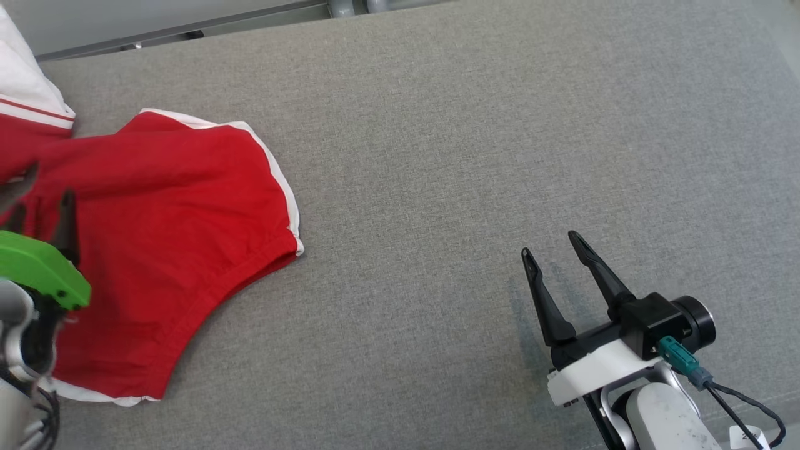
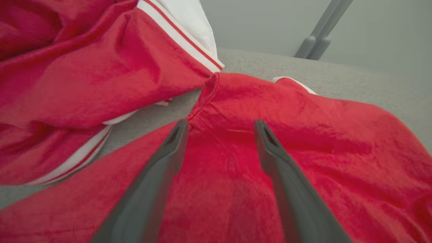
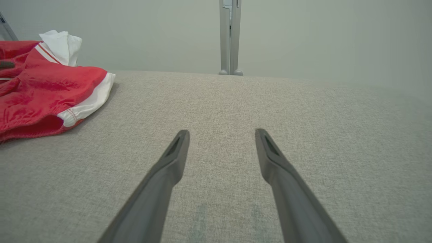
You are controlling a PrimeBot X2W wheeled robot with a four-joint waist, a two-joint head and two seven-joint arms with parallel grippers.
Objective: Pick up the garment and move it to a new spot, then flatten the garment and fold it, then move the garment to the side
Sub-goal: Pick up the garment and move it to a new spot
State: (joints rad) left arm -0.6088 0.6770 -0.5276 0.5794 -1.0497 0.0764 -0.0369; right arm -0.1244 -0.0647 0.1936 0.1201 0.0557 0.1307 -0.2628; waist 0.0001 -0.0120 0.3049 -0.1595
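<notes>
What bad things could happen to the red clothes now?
1. The crumpled red fabric garment with white trim lies in overlapping folds under the open left end effector, so closing might pinch several layers at once.
2. The open right end effector hangs over the bare grey woven tabletop, apart from the garment; a one-sided pull may bunch it more.

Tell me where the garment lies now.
Head view: the garment lies at the left of the grey surface, beneath the left gripper, far from the right gripper.
</notes>
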